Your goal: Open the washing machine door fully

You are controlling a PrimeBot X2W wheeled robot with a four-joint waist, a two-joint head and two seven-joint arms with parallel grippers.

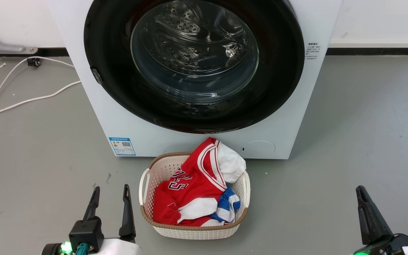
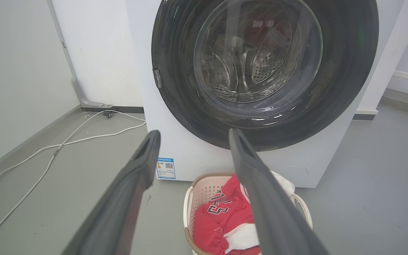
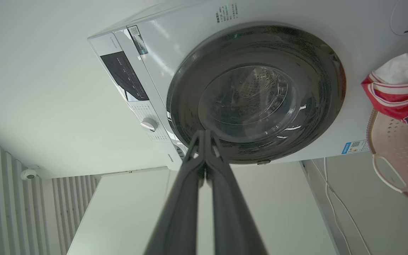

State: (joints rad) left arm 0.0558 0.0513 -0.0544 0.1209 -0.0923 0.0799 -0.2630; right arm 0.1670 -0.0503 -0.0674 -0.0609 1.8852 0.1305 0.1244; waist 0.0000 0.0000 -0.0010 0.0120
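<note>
Washing machine door (image 1: 197, 67): glossy black, closed flush.

Grey floor (image 1: 367, 124), white wall (image 1: 16, 21).

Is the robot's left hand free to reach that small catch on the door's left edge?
Probably yes: the left hand, open, sits left of the laundry basket, with only floor between it and the catch on the washing machine door.
</note>
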